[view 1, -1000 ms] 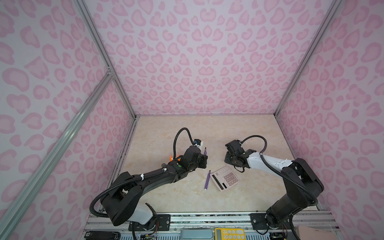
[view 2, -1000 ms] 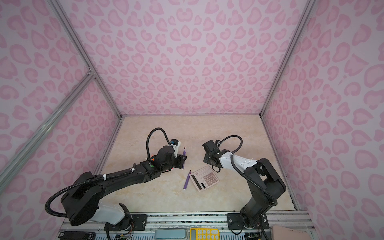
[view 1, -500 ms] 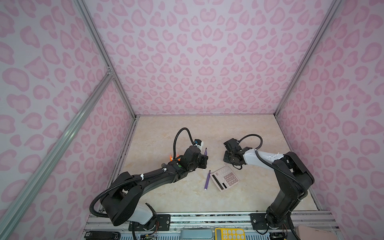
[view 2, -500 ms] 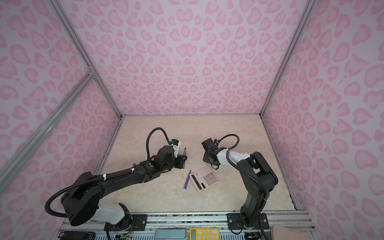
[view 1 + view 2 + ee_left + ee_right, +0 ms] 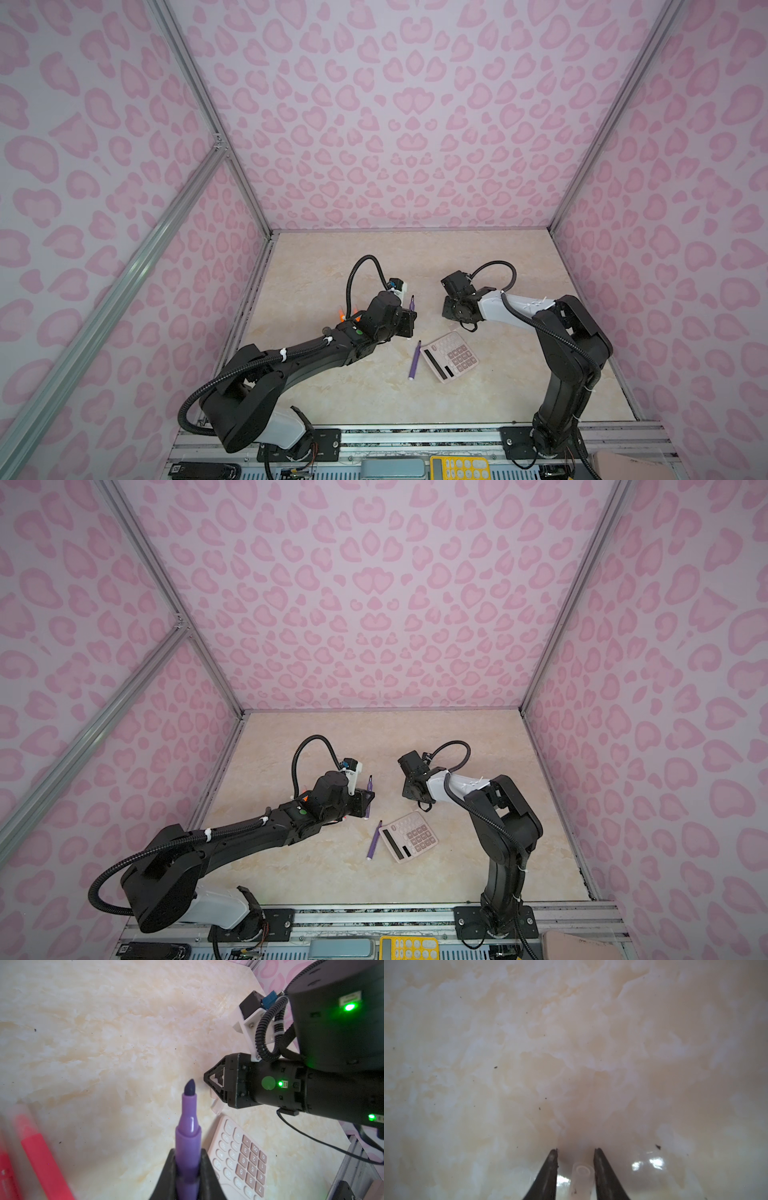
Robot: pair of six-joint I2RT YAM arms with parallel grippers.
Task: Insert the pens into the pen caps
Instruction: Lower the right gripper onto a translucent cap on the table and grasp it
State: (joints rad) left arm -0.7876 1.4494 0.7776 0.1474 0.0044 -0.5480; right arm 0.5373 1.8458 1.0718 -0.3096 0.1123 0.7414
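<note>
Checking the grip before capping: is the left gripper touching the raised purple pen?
Touching. The left wrist view shows the left gripper shut on the raised purple pen, both fingers pressed to its barrel with no gap.

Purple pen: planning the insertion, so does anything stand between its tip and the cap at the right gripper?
Nothing visible does: the left wrist view shows only open space between the purple pen tip and the right gripper, whose fingers flank the clear cap.

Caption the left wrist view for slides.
Left gripper holds a purple pen, tip pointing up the picture, left of the right gripper, pink calculator nearby.
</note>
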